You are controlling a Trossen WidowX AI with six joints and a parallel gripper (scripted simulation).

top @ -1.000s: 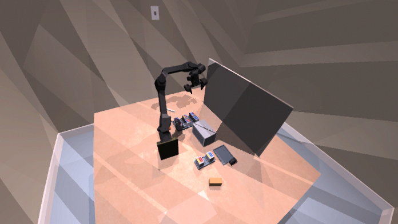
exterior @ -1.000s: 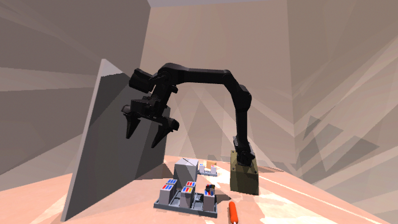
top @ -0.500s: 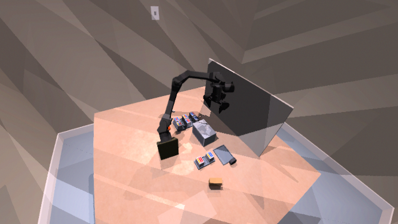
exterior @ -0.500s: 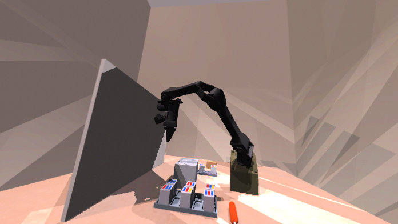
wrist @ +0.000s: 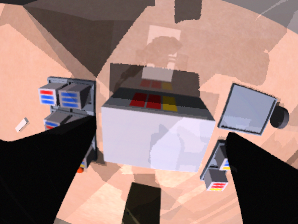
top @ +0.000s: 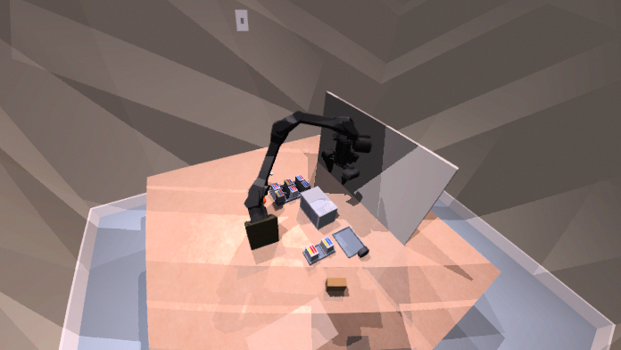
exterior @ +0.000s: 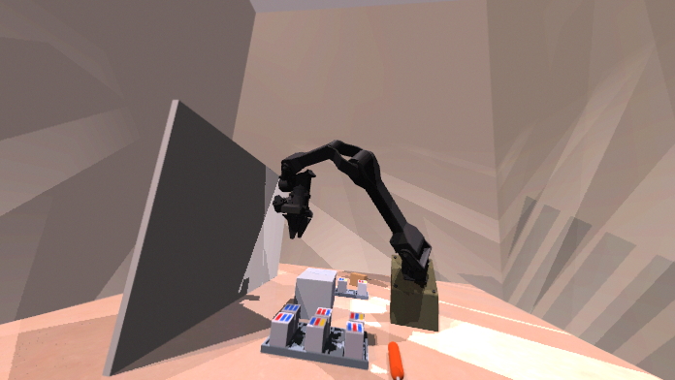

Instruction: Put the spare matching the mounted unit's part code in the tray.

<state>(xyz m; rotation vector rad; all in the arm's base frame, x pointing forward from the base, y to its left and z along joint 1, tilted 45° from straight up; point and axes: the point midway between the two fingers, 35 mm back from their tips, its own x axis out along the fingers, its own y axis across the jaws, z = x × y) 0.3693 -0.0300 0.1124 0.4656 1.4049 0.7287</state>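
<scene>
The mounted unit is a pale grey box on the table. In the wrist view its far face carries a dark strip with red, red and yellow squares. My gripper is open and empty. It hangs high above the unit, pointing down, close to the tall panel. The flat grey tray lies to one side of the unit. A rack of several spares and a rack of two spares show coloured stripes on top.
A tall grey panel stands tilted just behind the gripper. A dark cylinder lies at the tray's corner. A brown block and an orange cylinder lie on the table. The arm base stands beside the racks.
</scene>
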